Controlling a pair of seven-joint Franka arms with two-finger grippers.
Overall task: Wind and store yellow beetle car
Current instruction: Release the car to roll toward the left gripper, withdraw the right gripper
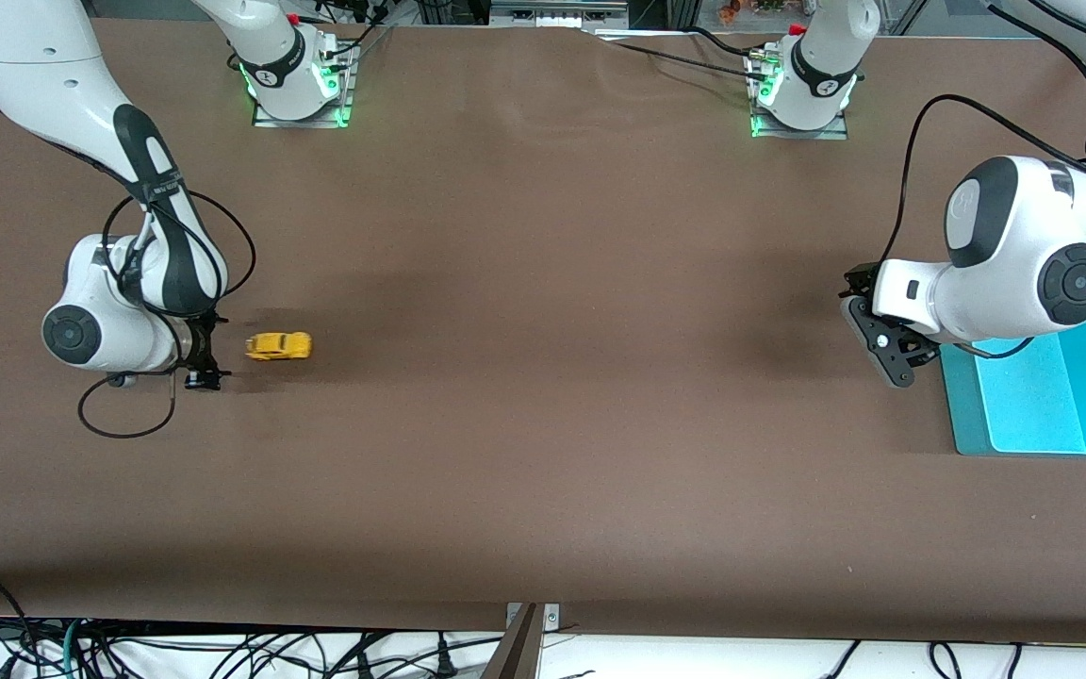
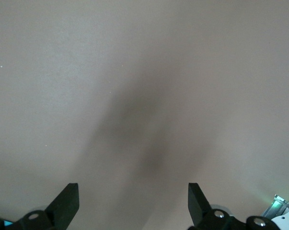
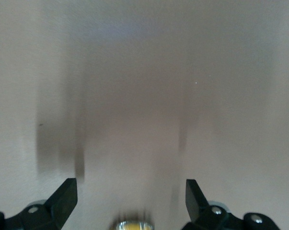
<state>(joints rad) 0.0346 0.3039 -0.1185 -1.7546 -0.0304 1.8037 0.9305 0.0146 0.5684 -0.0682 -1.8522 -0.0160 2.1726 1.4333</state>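
**Q:** Starting with the front view, where does the yellow beetle car (image 1: 278, 346) lie in relation to the two hands?

**A:** It rests on the brown table (image 1: 543, 424), toward the right arm's end, just beside the right gripper (image 1: 204, 377) and slightly farther from the front camera than it. Its long axis runs along the table from one arm's end to the other. The left gripper (image 1: 887, 354) hangs well apart from the car, beside the cyan bin (image 1: 1043, 396). The right arm is therefore plainly the nearer one.

**Q:** What does the left wrist view add?

**A:** Only bare table between fingers (image 2: 65, 201) held wide apart. No car appears, so this arm seems to be waiting.

**Q:** And the right wrist view?

**A:** The fingers (image 3: 63, 196) are likewise spread, gripping nothing. A blurred yellow patch (image 3: 132, 225) at the frame's edge, midway between them, is probably the car, though the blur leaves that uncertain.

**Q:** What does the coming move turn on?

**A:** Judged from these views, the right hand must shift sideways over the car and close across its narrow width, not along its length.
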